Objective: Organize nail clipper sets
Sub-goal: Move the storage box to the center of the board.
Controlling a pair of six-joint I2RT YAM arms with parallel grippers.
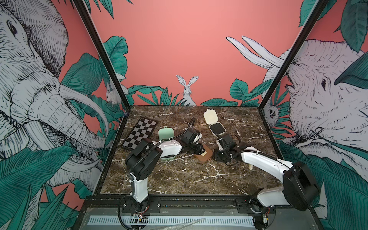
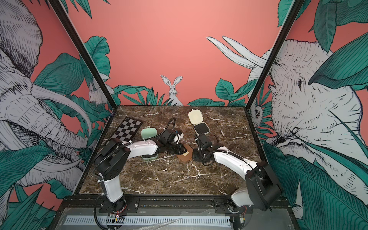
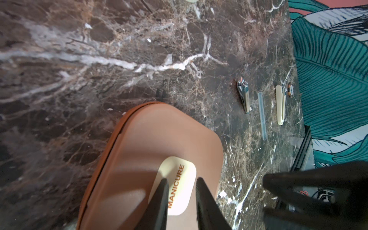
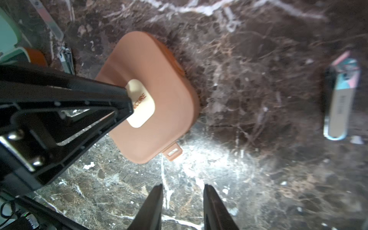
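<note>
The brown case [image 1: 205, 156] lies shut on the marble table between both arms. My left gripper [image 3: 182, 180] hovers over its lid, fingertips either side of the cream MANICURE label [image 3: 179, 179], jaws slightly apart with nothing between them. My right gripper [image 4: 184, 187] stands open over bare marble just beside the case's latch tab [image 4: 172, 152]. The mint green case [image 1: 165, 133] is open, its base mostly under my left arm. Further back, the cream case [image 1: 210, 117] is open and shows its black insert [image 1: 217, 127]. Loose tools lie on the table: a nail clipper [image 3: 244, 95], a slim file [image 3: 261, 115] and a cream tool [image 3: 280, 105].
A black-and-grey checkerboard [image 1: 140, 133] lies at the back left. Another clipper [image 4: 340, 105] rests on the marble to one side of the brown case. A small tool [image 1: 237, 133] lies right of the cream case. Patterned walls enclose three sides of the table.
</note>
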